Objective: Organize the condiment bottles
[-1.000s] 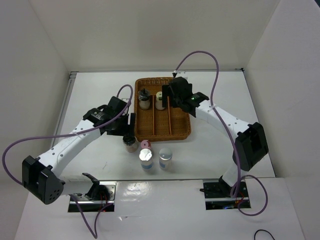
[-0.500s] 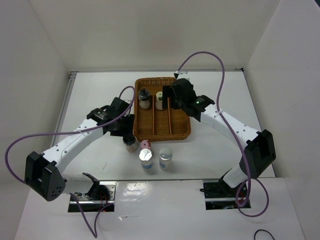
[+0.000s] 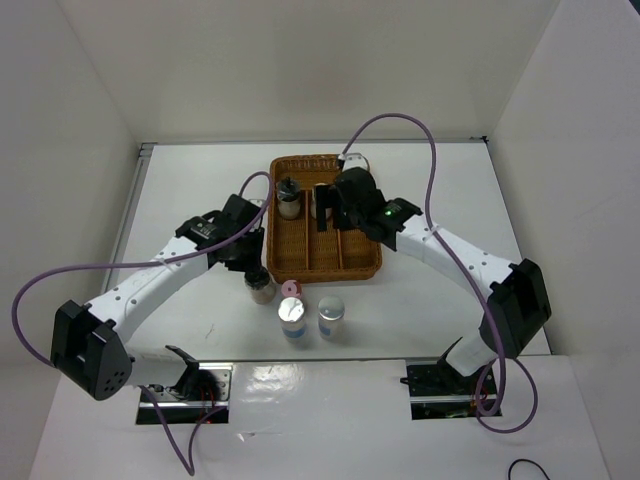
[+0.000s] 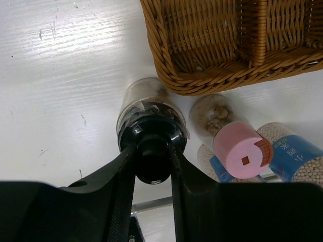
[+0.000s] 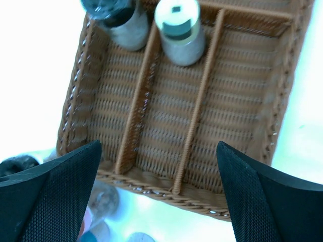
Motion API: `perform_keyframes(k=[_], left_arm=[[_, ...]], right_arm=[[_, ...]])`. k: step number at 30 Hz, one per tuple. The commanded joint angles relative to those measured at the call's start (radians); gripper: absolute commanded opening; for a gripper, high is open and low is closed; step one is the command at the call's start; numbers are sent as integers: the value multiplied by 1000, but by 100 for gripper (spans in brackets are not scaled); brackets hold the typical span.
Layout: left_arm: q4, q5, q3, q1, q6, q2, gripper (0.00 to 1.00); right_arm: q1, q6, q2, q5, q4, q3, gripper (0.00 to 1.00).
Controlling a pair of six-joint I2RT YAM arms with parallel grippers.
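Jar point(image 4: 146, 108), black-capped, in left pincer point(image 4: 153, 161); right pincer point(image 5: 157, 151) spread.

2 bottles point(image 5: 179, 30) at the tray's point(image 3: 330, 274) far end, side by side; 4 bottles point(image 3: 331, 318) on the table point(image 3: 200, 180) before it.

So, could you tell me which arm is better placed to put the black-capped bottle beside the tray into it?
Left. The left gripper is closed on the cap of the black-capped bottle, which stands just outside a corner of the wicker tray. The right gripper hangs open and empty over the tray.
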Motion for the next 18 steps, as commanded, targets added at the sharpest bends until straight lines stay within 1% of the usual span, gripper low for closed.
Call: perform_keyframes(k=[1, 3, 5, 6, 13, 14, 18], left_arm=[[-12, 18, 30, -4, 2, -2, 21], [-47, -8, 54, -4, 2, -16, 21], [-71, -23, 88, -4, 2, -29, 20], [-96, -40, 128, -4, 2, -38, 20], [-187, -62, 281, -4, 22, -48, 20], [-196, -77, 318, -4, 22, -48, 20], [-218, -146, 380, -4, 31, -39, 20]], right_arm=[[32, 10, -52, -87, 21, -15, 98], [72, 10, -52, -112, 32, -37, 98], [83, 10, -52, -153, 32, -37, 98], [95, 10, -38, -162, 32, -37, 98], [164, -96, -4, -206, 45, -47, 98], [173, -96, 12, -218, 45, -47, 98], [196, -126, 37, -262, 55, -47, 98]])
